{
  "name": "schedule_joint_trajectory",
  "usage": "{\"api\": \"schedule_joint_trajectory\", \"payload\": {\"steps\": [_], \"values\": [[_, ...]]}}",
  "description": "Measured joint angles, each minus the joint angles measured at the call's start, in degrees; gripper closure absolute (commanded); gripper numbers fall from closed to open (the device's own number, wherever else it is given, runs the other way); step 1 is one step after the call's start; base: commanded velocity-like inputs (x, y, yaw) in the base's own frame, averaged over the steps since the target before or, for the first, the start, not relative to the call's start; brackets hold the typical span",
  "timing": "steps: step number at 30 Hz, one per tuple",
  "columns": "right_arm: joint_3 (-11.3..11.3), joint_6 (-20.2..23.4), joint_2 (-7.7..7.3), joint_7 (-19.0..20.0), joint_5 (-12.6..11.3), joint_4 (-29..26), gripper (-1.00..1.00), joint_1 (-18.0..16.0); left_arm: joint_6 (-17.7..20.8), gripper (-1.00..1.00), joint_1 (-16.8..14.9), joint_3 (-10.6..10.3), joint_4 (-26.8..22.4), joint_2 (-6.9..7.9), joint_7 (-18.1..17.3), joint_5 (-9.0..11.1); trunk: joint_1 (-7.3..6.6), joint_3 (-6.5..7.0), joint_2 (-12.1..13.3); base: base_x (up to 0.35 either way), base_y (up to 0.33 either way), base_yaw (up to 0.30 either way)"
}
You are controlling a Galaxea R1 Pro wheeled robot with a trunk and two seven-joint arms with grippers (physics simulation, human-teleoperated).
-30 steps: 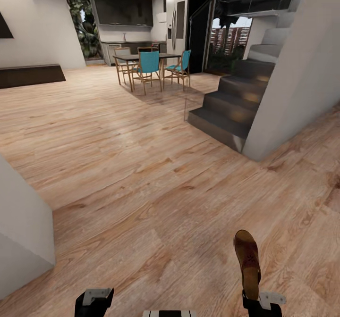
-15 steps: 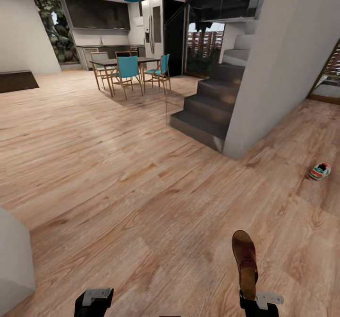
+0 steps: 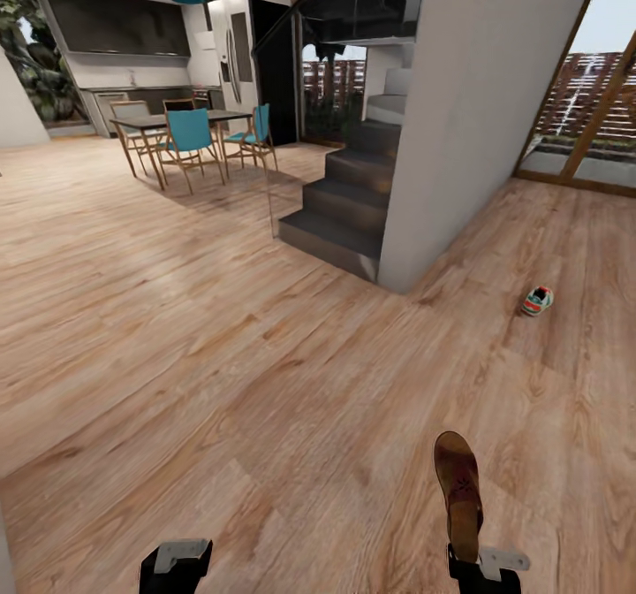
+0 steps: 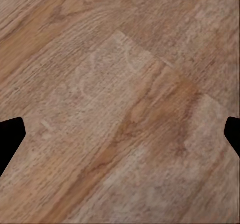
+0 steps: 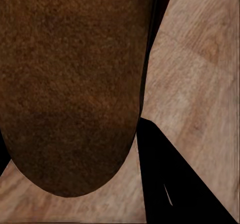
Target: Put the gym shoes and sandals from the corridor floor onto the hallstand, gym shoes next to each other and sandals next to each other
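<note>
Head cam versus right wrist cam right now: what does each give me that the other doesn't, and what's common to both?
Head view alone: a gym shoe lying on the corridor floor off to the right, the staircase, the dining table with chairs, and the left hand. Right wrist view alone: a close look at the sandal's brown surface beside one dark finger. Shared: the sandal held in the right hand, over wood planks.

One brown sandal (image 3: 459,494), one gym shoe (image 3: 536,300), two teal chairs (image 3: 190,133), one dining table (image 3: 168,120), one staircase (image 3: 349,196).
</note>
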Motion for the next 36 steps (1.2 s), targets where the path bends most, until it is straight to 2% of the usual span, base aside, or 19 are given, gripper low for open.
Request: {"api": "schedule_joint_trajectory", "payload": {"steps": [10, 21, 36], "values": [[-0.05, 0.08, 0.00, -0.09, -0.07, -0.06, 1.00, 0.00, 0.02, -1.00, 0.00, -0.02, 0.00, -0.08, -0.01, -0.07, -0.01, 0.00, 0.00, 0.027, -0.001, -0.300], [-0.09, 0.08, 0.00, -0.11, -0.12, -0.06, 1.00, -0.01, 0.01, -1.00, 0.00, -0.03, 0.00, -0.09, -0.01, -0.08, -0.03, 0.00, 0.00, 0.269, -0.113, -0.300], [-0.09, 0.03, 0.00, -0.21, -0.26, -0.06, 1.00, -0.01, 0.01, -1.00, 0.01, -0.03, 0.00, -0.02, 0.01, -0.02, -0.02, 0.00, 0.00, 0.224, -0.204, -0.300]]}}
